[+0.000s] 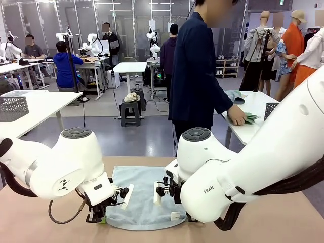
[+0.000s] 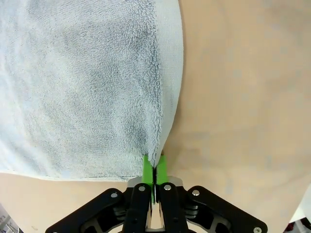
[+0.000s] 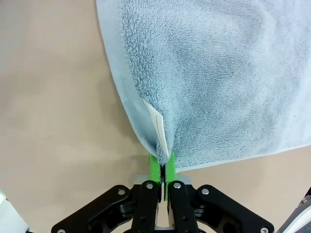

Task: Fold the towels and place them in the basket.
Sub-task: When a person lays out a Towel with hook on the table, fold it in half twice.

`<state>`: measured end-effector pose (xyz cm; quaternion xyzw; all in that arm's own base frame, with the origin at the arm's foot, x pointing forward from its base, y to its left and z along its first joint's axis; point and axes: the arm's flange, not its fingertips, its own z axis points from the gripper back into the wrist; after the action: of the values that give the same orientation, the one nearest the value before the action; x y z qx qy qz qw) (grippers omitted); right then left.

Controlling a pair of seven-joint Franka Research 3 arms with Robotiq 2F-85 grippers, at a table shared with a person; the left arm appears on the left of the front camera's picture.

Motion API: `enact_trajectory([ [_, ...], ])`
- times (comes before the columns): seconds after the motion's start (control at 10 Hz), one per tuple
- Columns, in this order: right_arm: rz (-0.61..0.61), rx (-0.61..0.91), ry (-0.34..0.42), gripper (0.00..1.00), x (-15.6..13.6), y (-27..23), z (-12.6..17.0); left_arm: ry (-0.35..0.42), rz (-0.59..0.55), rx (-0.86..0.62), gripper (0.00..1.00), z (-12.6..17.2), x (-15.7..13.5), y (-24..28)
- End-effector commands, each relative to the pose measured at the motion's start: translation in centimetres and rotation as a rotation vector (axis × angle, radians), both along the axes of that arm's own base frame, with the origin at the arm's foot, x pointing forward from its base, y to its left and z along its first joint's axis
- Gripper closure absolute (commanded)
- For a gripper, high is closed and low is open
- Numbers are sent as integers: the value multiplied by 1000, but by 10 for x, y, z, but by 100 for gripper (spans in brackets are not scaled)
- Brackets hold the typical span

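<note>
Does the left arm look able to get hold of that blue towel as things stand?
Yes, it seems so: the left claw is shut on a corner of the towel, with bare table beside it and nothing in the way.

In the wrist views the towel (image 2: 82, 82) was cut off by the top and side edges. Its pinched corners were concealed between the pads (image 2: 146, 166) of the left gripper (image 2: 154, 169) and the right gripper (image 3: 163, 167). In the front view the towel's near corners were covered by the left arm (image 1: 66, 162) and right arm (image 1: 263, 162). A basket (image 1: 271, 109) on the far table (image 1: 258, 101) was partly hidden by the right arm.
</note>
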<state>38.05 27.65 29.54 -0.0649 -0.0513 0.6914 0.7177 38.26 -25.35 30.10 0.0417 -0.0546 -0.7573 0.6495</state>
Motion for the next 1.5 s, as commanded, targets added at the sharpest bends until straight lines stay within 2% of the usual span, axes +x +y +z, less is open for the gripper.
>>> enact_trajectory([
  [0.0,0,0,0,96,0,0,0,0,0,0,97,0,0,0],
  [0.1,-4,12,14,96,6,-1,3,10,15,-8,97,5,2,1],
  [0.4,19,29,-11,96,31,7,32,-58,67,30,97,40,26,-9],
  [0.6,14,36,-35,96,48,12,49,-63,80,43,97,54,42,-19],
  [0.9,-35,30,-43,96,84,16,57,-62,136,54,97,56,76,-27],
  [1.4,-70,21,-69,96,156,23,59,-110,231,38,97,56,146,-34],
])
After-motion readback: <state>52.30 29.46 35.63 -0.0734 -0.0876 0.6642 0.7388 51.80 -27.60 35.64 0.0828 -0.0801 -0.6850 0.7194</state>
